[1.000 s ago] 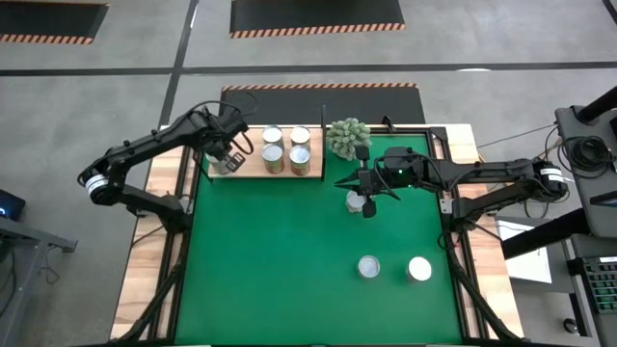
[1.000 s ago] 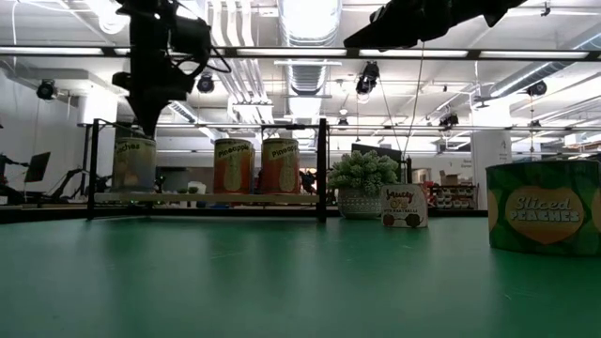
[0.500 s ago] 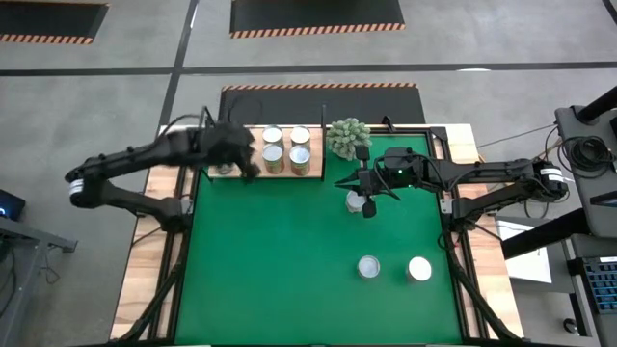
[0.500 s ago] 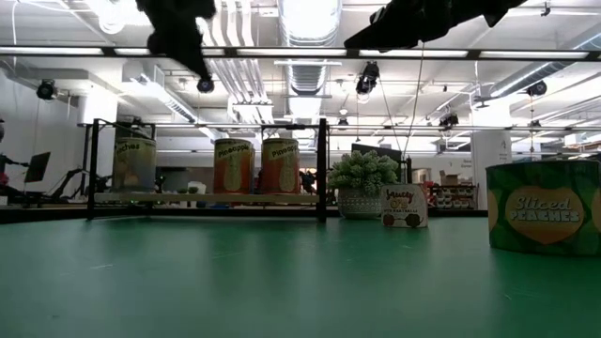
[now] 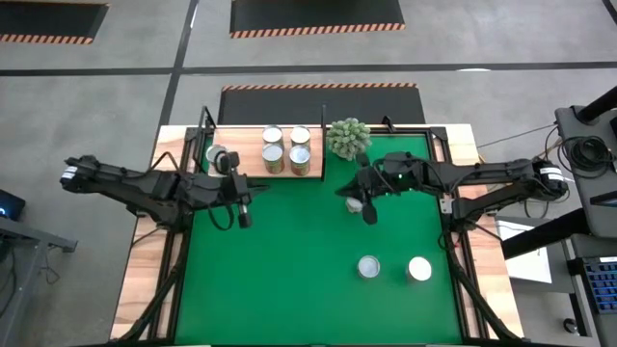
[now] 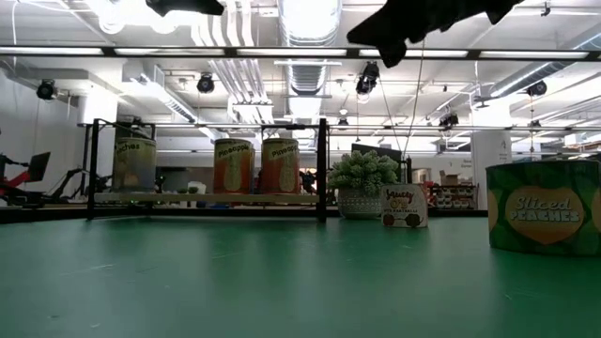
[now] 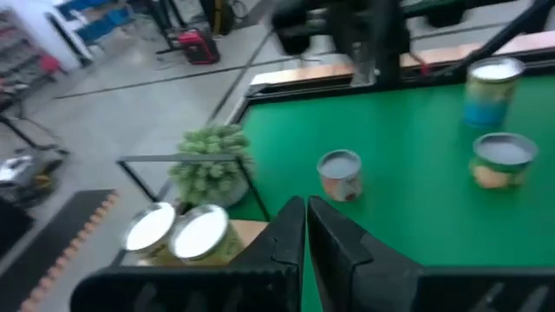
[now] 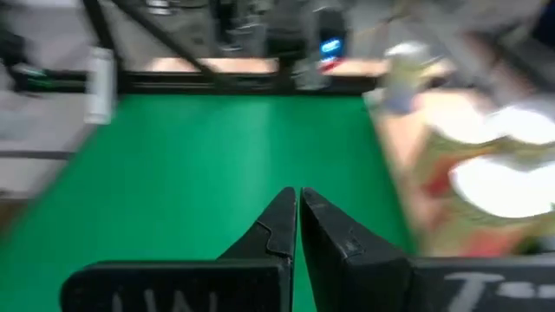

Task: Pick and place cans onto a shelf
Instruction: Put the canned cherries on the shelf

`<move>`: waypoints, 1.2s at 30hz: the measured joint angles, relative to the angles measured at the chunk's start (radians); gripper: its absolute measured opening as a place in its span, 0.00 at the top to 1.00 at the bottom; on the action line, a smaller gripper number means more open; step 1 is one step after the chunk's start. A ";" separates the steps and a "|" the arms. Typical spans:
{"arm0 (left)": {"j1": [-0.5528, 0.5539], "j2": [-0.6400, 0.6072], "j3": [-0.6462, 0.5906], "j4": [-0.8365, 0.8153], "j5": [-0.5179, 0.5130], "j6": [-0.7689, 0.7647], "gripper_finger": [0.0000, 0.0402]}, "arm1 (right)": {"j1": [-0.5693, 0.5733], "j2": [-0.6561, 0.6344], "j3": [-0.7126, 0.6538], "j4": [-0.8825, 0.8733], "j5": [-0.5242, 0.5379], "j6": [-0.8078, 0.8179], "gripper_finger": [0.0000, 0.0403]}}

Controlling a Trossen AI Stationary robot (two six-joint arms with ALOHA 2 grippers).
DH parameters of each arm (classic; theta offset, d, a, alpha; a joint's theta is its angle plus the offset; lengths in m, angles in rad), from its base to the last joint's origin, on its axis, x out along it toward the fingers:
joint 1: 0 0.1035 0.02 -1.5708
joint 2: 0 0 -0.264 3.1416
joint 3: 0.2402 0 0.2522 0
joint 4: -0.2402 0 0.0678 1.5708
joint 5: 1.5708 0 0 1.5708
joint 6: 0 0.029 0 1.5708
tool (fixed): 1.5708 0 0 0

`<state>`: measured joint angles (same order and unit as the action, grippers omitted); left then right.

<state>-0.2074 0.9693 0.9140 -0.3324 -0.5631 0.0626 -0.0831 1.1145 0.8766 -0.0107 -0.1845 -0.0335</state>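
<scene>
A: Where do the cans sit?

B: Five stand on the shelf at the far side of the table — a block of four cans near the plant, and a lone can at the shelf's left end. Three are down on the green mat: a small can just in front of the plant and a pair of cans well apart from it, on the near right.

A: And the left tool?

B: The left tool hangs over the mat just in front of the shelf's left end, fingers pressed together and holding nothing (the left wrist view shows the tips meeting).

A: The right one?

B: The right tool is by the small can in front of the plant — touching or not, I cannot tell. Its fingers are closed on each other too, empty.

A: Anything from table height?

B: The shelved cans stand upright on the shelf behind a black frame, and a "Sliced Peaches" can looms close at the right.
</scene>
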 joint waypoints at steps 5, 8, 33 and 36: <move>0.000 -0.025 -0.001 0.005 -0.023 0.002 1.00 | 0.083 0.001 0.050 -0.171 -0.025 0.235 0.98; 0.000 -0.026 -0.001 0.005 -0.022 -0.016 1.00 | 0.157 0.004 0.101 -0.306 -0.028 0.333 0.98; 0.001 -0.016 0.028 0.019 -0.022 0.056 1.00 | 0.530 0.013 0.162 -1.263 0.056 1.463 0.94; 0.001 -0.016 0.028 0.020 -0.022 0.060 1.00 | 0.530 0.014 0.157 -1.263 0.008 1.496 0.86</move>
<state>-0.2064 0.9533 0.9421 -0.3123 -0.5850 0.1226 0.4473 1.1282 1.0332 -1.2736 -0.1764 1.4628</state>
